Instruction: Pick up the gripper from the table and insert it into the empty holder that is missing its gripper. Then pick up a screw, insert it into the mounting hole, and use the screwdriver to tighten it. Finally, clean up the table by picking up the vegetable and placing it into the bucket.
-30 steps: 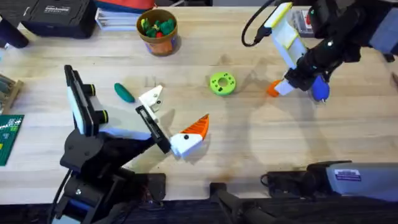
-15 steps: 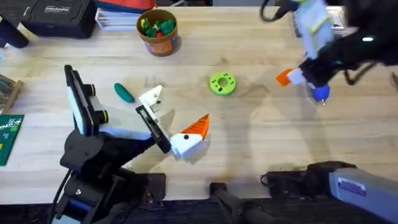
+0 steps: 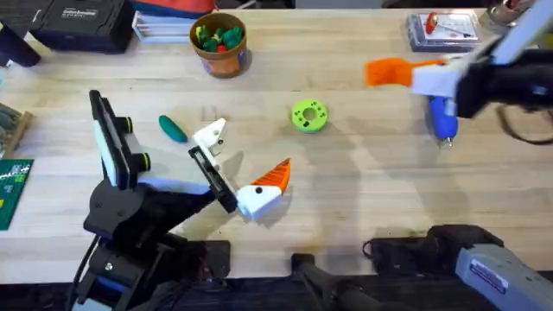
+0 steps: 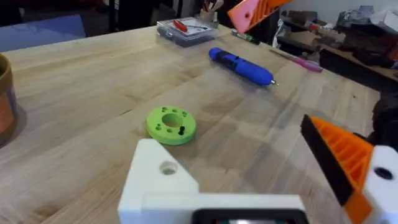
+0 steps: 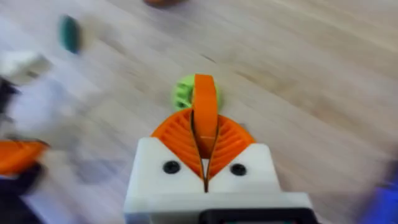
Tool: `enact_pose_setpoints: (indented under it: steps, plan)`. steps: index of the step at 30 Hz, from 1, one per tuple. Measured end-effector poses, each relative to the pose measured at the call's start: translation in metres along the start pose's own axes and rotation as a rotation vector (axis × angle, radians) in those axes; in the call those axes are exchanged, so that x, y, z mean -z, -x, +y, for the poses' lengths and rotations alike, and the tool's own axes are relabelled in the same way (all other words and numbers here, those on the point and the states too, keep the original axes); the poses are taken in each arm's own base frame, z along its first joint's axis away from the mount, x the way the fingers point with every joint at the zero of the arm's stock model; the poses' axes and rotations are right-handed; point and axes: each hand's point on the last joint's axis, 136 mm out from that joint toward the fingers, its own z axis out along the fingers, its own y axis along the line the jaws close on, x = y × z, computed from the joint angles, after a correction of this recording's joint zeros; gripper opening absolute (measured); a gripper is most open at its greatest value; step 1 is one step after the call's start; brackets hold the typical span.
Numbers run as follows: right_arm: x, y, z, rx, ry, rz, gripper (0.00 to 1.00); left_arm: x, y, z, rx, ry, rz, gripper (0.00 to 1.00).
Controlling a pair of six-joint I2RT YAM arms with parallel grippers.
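light wood table | black case far left | cluttered bench behind

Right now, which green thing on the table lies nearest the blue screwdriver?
The round lime-green disc with a centre hole; the dark green vegetable lies much farther from the screwdriver.

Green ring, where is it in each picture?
Overhead: the green ring lies mid-table, left of the raised orange finger.
Left wrist: it lies on the wood, nearer than the blue screwdriver.
Right wrist: it sits behind the orange finger, partly hidden.
Shared landmark: the orange finger held in the right gripper.
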Motion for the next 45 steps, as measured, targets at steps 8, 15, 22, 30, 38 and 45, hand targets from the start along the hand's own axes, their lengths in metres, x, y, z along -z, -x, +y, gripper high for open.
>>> enact_pose_setpoints:
  steps: [8,15,22,30,38,45]
  plan:
    - [-0.076,-0.016,0.026,-0.532,0.322,0.09,0.009,0.0,0.0,0.0,0.0,0.0,0.0,0.986]
    - [-0.122,-0.028,0.064,-0.778,0.521,0.274,0.009,0.0,0.0,0.0,0.0,0.0,0.0,0.986]
    - [-0.145,-0.026,0.106,-0.833,0.676,0.371,0.009,0.0,0.0,0.0,0.0,0.0,0.0,0.986]
    - [-0.143,-0.016,0.155,-0.788,0.888,0.436,0.009,0.0,0.0,0.0,0.0,0.0,0.0,0.986]
    - [-0.137,-0.02,0.17,-0.82,0.943,0.506,0.009,0.0,0.0,0.0,0.0,0.0,0.0,0.986]
    - [-0.134,-0.021,0.18,-0.813,0.961,0.533,0.009,0.0,0.0,0.0,0.0,0.0,0.0,0.986]
